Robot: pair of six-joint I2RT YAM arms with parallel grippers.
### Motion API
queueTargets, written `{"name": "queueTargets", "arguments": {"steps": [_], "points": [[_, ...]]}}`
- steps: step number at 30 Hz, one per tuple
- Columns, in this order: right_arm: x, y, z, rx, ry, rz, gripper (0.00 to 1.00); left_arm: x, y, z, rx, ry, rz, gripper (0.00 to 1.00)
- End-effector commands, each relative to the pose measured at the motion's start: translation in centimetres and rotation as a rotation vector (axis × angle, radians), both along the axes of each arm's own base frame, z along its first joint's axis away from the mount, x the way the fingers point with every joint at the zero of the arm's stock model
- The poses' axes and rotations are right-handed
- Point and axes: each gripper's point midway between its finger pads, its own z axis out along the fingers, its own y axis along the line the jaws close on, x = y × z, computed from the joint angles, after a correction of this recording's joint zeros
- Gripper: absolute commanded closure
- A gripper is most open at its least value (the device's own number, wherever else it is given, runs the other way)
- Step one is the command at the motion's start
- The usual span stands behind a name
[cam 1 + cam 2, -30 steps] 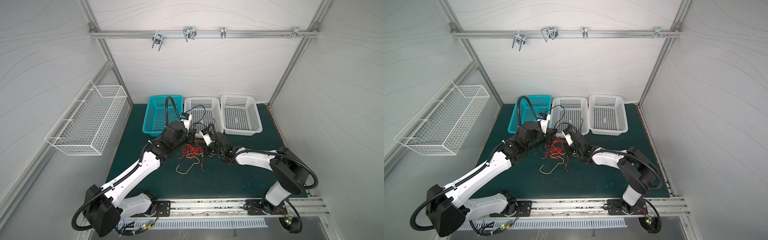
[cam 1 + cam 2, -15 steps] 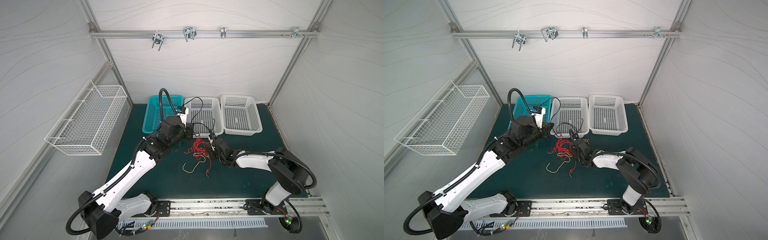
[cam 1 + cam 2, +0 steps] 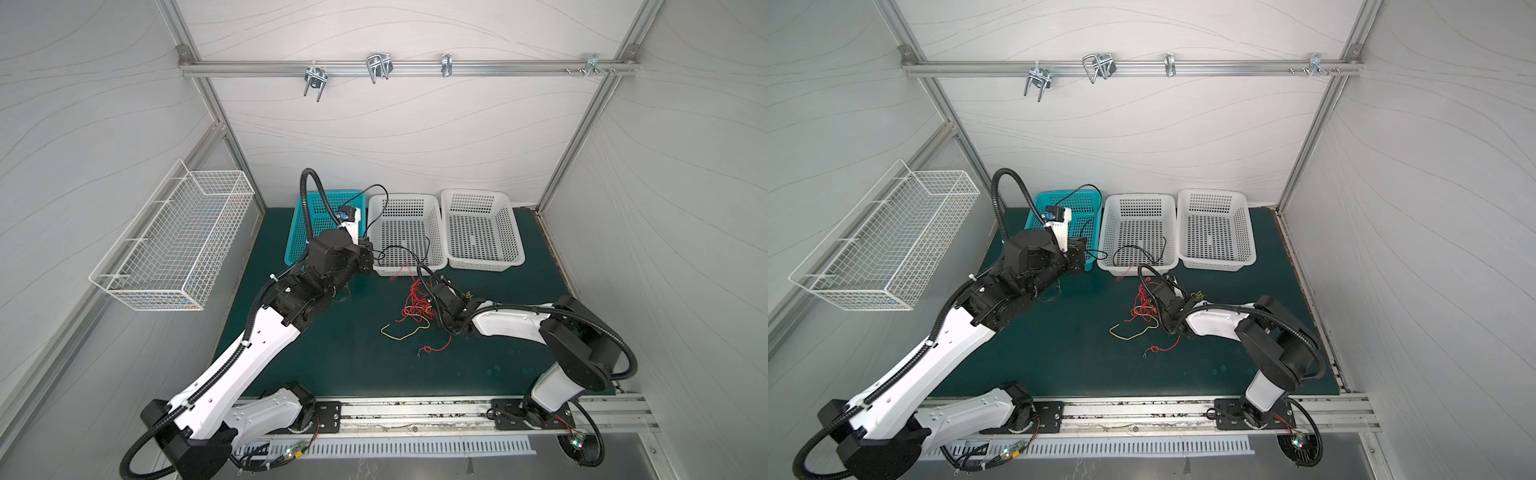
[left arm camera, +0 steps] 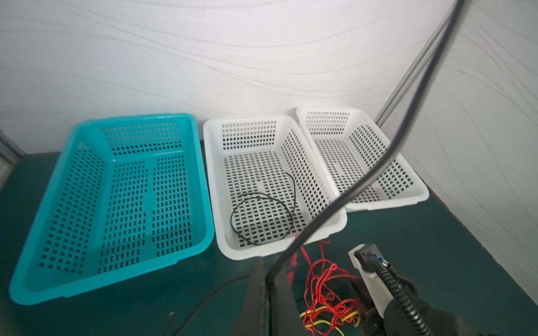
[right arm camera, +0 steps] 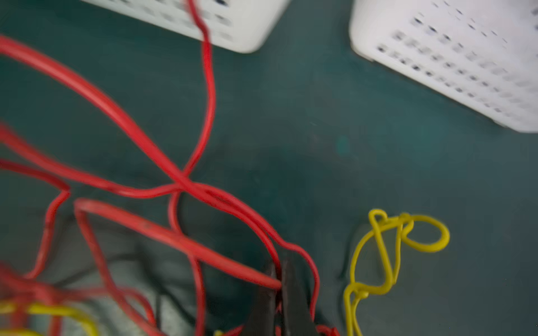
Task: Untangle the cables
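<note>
Top views, right tool: in both top views the right tool [image 3: 430, 297] sits low on the counter [image 3: 332, 357], closed amid the red cable [image 3: 415, 291]. It is likely anchoring the tangle so strands can be drawn off.
Top views, left tool: the left tool [image 3: 368, 259] is closed and raised at the front of the middle basket [image 3: 405, 196], where the black cable [image 3: 399, 248] lies looped, apparently sorted apart from the rest.
Top views, yellow cable: the yellow cable [image 3: 399, 332] trails from the red knot across the counter, not yet freed.
Top views, room: dark green counter, white wavy-panelled walls, aluminium frame, hook rail [image 3: 374, 68], wire basket [image 3: 178, 232] on the left wall.
Left wrist, baskets: the teal basket [image 4: 102, 276] stands beside the middle basket; the black loop rests on the latter's floor.
Left wrist, tool: the tips are blurred. They are closed, but I cannot tell whether they pinch the black cable's end.
Right wrist, grip: the tips are clamped on a red strand where several cross. A knotted yellow piece [image 5: 353, 263] lies just beside, apart.
Right wrist, surface: green mat, with two white basket corners beyond.
</note>
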Motion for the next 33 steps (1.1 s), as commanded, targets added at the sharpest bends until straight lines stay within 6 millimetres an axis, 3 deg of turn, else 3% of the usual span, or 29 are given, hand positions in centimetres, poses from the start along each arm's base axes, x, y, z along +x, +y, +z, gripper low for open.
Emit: {"name": "queueTargets", "arguments": {"steps": [1, 7, 11, 15, 22, 26, 30, 33], "points": [[-0.5, -1.6, 0.5, -0.013, 0.0, -0.057, 1.0, -0.5, 1.9, 3.5, 0.004, -0.099, 0.065, 1.0], [-0.5, 1.4, 2.4, 0.055, -0.055, 0.075, 1.0, -0.2, -0.1, 2.9, -0.035, -0.082, -0.019, 1.0], [-0.8, 3.7, 3.6, 0.115, -0.092, 0.171, 1.0, 1.1, -1.6, 2.3, -0.037, -0.058, -0.042, 1.0], [-0.6, 4.4, 4.7, 0.174, -0.116, 0.178, 1.0, 3.0, -3.4, 2.0, -0.03, -0.046, -0.071, 1.0], [-0.5, 5.3, 7.1, 0.275, -0.18, 0.169, 1.0, 8.1, -6.5, 1.3, -0.086, -0.007, -0.135, 1.0], [-0.8, 5.1, 7.0, 0.308, -0.192, 0.149, 1.0, 11.5, -7.5, 0.2, -0.118, 0.033, -0.153, 1.0], [-1.1, 4.7, 6.4, 0.316, -0.182, 0.125, 1.0, 14.9, -9.2, -2.3, -0.094, 0.093, -0.163, 1.0], [-1.4, 4.8, 6.0, 0.324, -0.169, 0.125, 0.99, 17.1, -10.5, -5.3, -0.055, 0.152, -0.171, 1.0]]}}
